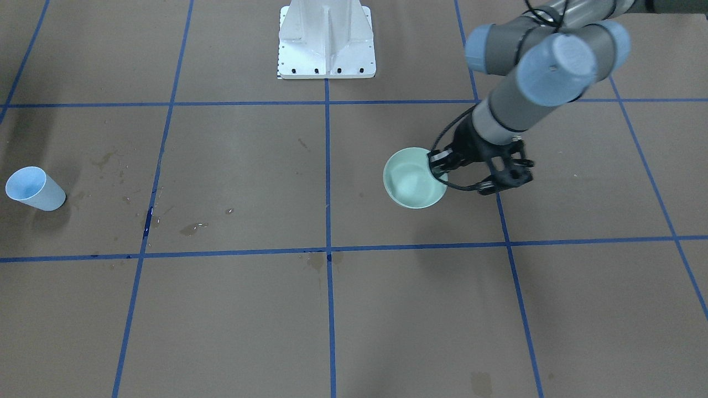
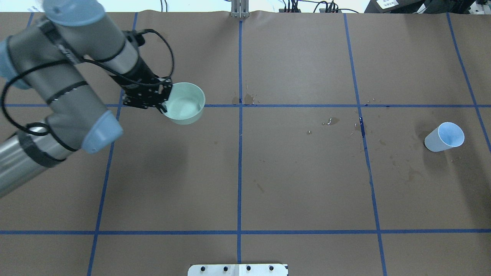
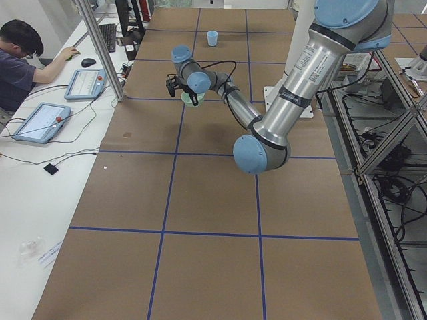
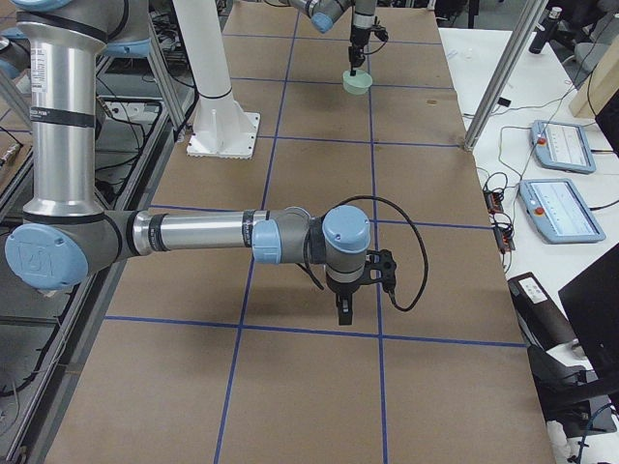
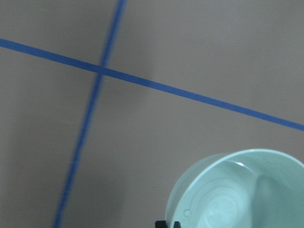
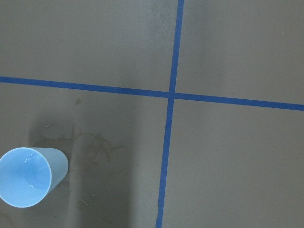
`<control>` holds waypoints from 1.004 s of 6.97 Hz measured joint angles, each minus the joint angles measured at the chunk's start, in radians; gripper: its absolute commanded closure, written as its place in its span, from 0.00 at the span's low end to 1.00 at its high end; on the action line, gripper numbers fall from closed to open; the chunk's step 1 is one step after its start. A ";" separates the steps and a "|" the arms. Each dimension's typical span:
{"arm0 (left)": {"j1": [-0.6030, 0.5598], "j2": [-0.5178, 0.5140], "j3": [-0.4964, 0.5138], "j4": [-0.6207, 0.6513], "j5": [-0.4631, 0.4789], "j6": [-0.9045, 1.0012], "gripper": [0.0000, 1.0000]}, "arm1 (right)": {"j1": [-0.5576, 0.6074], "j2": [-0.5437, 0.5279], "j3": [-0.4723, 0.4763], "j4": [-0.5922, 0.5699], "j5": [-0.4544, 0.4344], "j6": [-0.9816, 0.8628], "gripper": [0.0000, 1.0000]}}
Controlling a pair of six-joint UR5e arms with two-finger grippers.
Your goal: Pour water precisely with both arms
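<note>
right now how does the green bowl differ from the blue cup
The bowl is pale green, wide and shallow; the cup is pale blue, taller and tapered. The left tool grips the bowl at its rim; nothing touches the cup. The bowl is on the robot's left side, the cup far to its right. Both are open side up.

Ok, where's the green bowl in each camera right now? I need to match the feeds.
Exterior front-facing: green bowl just right of centre.
Overhead exterior: upper left.
Exterior left: upper middle, small, at the near arm's far end.
Exterior right: top centre, small.
Left wrist: bottom right corner.
Right wrist: not in it.
Shared landmark: the left gripper, its jaws on the bowl's rim.
</note>
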 measured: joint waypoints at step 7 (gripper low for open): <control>0.180 -0.176 0.275 -0.193 0.163 -0.141 0.32 | -0.001 0.016 -0.007 -0.008 0.020 0.003 0.00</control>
